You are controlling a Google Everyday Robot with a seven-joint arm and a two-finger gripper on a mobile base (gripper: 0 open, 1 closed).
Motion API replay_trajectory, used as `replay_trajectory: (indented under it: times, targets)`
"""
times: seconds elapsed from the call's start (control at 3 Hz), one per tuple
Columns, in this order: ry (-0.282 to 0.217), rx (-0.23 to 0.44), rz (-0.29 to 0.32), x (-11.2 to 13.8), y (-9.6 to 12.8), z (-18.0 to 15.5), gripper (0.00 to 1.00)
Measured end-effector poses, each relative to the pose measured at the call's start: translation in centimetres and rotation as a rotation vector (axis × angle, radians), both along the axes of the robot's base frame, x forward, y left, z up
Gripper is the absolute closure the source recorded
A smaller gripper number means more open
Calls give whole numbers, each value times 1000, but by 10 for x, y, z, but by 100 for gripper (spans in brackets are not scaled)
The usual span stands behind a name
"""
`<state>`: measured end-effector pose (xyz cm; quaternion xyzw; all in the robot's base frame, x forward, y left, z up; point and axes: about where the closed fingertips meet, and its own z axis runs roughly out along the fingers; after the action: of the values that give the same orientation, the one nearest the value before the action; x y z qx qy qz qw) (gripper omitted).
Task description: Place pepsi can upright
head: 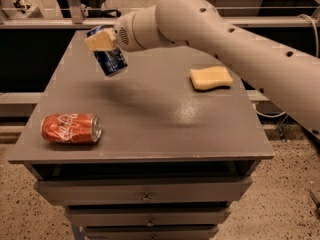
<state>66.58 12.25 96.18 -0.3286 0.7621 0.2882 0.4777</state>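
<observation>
The pepsi can (111, 59) is dark blue with light markings. It hangs tilted above the back left part of the grey table (150, 114), clear of the surface. My gripper (103, 41) is shut on the can's upper part, with a pale finger (100, 42) across it. The big white arm (210, 34) reaches in from the right.
A red cola can (71, 128) lies on its side near the table's front left edge. A yellow sponge (211, 78) lies at the right side. Drawers (145, 196) sit under the tabletop. Metal railing and frames stand behind the table.
</observation>
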Motion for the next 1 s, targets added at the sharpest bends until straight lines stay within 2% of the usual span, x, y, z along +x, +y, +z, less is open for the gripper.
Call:
replay_trajectory:
  times: [0.33, 0.67, 1.0]
  targets:
    - [-102, 121, -14, 8, -34, 12, 100]
    - [-182, 111, 10, -5, -43, 26, 100]
    - [-182, 126, 28, -4, -39, 24, 100]
